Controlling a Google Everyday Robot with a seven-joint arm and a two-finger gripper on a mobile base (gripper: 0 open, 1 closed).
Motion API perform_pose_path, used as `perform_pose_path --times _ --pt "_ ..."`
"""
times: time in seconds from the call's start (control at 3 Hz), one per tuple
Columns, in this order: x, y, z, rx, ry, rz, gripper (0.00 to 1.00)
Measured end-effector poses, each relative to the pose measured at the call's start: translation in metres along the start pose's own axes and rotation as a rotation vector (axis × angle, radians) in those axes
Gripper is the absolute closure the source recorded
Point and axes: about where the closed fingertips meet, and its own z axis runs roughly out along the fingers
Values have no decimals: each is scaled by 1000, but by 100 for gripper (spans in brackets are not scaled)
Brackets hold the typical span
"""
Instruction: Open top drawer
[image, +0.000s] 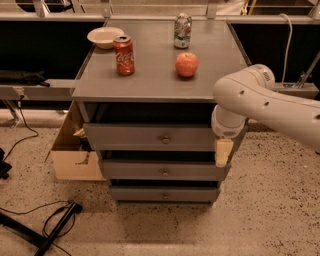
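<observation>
The top drawer (135, 136) is the widest of three grey drawer fronts in a grey cabinet, with a small round metal knob (165, 139) at its centre. Its front stands a little forward of the tabletop edge, with a dark gap above it. My white arm (260, 102) reaches in from the right. My gripper (223, 152) hangs down in front of the right end of the top drawer's front, to the right of the knob and slightly lower. It is not on the knob.
On the cabinet top (150, 82) stand a red cola can (124, 55), an apple (186, 64), a green-white can (182, 30) and a white bowl (104, 37). Two narrower drawers (163, 171) sit below. A cardboard box (70, 155) stands left of the cabinet, and cables (55, 222) lie on the floor.
</observation>
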Motion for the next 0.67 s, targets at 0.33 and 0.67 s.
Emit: perform_pose_path --times 0.33,0.67 --pt "-6 -17 26 -21 -16 14 0" --pt "-4 -28 50 -63 -23 70 0"
